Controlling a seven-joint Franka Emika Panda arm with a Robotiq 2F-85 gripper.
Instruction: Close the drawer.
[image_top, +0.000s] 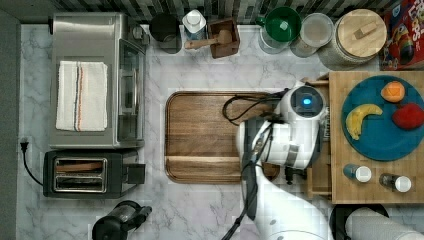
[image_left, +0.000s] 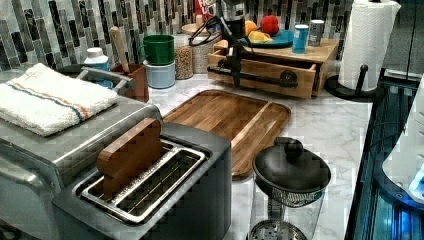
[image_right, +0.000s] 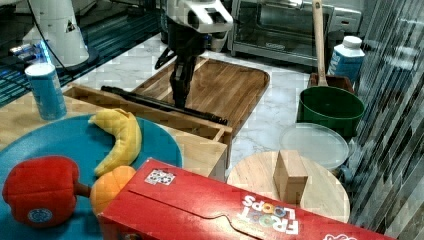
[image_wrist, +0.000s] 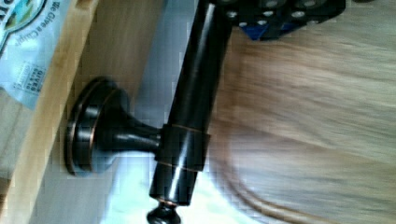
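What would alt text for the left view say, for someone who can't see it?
A robot arm's pincer reaches down at the dark bar handle of a light-wood drawer that stands slightly open under a top carrying a blue plate of fruit. A brown wooden tray lies on the marble counter, with a toaster nearest the camera.

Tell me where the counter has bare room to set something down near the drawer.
The brown tray is bare on the top view's left half. Bare marble lies below it, between the French press and the arm. Crowded: the back row of jars, and the cabinet top with its blue plate above the drawer.
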